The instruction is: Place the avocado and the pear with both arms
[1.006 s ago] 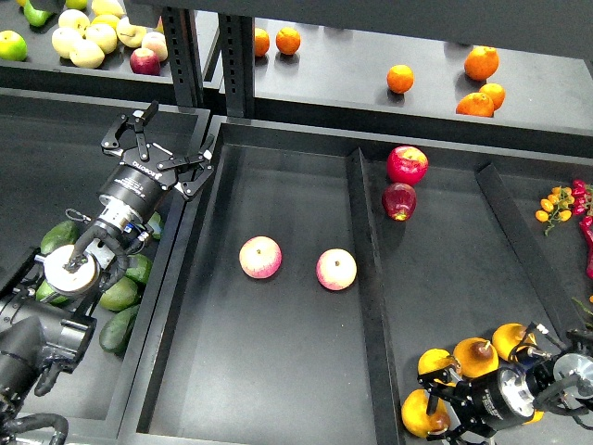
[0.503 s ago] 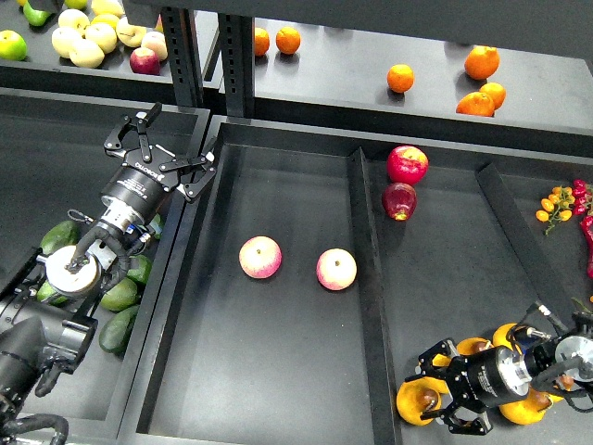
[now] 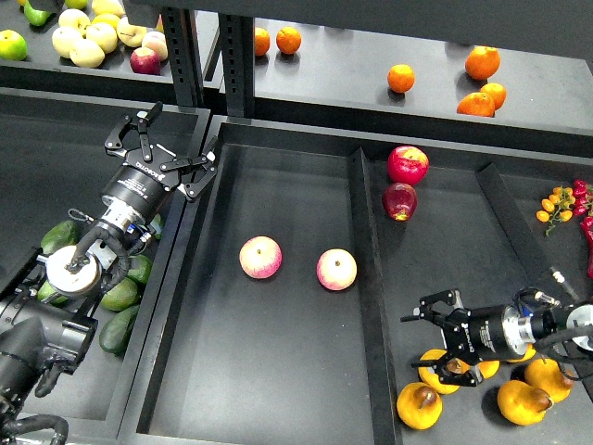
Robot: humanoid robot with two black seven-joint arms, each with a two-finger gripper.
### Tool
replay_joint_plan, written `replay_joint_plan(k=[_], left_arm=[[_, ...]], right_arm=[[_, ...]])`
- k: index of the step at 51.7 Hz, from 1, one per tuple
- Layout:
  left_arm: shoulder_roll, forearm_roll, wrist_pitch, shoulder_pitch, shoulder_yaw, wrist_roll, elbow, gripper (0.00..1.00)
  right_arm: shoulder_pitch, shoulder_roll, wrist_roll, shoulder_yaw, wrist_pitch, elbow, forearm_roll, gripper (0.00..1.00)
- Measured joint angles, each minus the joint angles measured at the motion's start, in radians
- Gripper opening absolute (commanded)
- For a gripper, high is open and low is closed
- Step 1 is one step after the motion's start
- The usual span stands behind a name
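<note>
Pears (image 3: 419, 406) now lie uncovered: right tool (image 3: 441, 336), fingers apart, has lifted off; left tool (image 3: 159, 151) stays spread.

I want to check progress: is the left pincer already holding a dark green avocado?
No: the left pincer is open and empty above the bin edge, while the dark green avocados lie below it.

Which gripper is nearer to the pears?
Right. The right gripper hangs open just above the pears at lower right. The left gripper is open far across the bins, at upper left.
</note>
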State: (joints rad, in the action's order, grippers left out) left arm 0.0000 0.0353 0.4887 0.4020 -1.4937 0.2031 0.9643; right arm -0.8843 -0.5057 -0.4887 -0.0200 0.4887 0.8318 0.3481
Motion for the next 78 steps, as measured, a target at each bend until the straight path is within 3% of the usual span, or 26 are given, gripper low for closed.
replay_joint_plan(k=[18, 21, 34, 65, 69, 78], left_arm=[[0.0, 0.0, 0.0, 0.0, 0.0, -0.001, 0.002, 1.0], [0.0, 0.0, 0.0, 0.0, 0.0, -0.001, 0.001, 1.0], [0.0, 0.0, 0.0, 0.0, -0.001, -0.001, 0.001, 1.0], [0.0, -0.002, 0.0, -0.01, 0.0, -0.002, 0.021, 1.0], [0.0, -0.002, 0.0, -0.015, 0.0, -0.002, 0.026, 1.0], [0.0, -0.002, 0.0, -0.021, 0.005, -0.002, 0.028, 1.0]], right_arm=[[0.036, -0.001, 0.0, -0.237, 0.0, -0.019, 0.029, 0.94], [0.047, 0.004, 0.0, -0.279, 0.0, -0.026, 0.033, 1.0], [0.142, 0.063, 0.0, -0.486, 0.0, -0.04, 0.034, 1.0], [0.262, 0.489, 0.003, -1.1, 0.0, -0.14, 0.026, 1.0], [0.268, 0.502, 0.044, -1.115, 0.0, -0.139, 0.015, 1.0], [0.269, 0.506, 0.242, -1.122, 0.0, -0.136, -0.066, 1.0]])
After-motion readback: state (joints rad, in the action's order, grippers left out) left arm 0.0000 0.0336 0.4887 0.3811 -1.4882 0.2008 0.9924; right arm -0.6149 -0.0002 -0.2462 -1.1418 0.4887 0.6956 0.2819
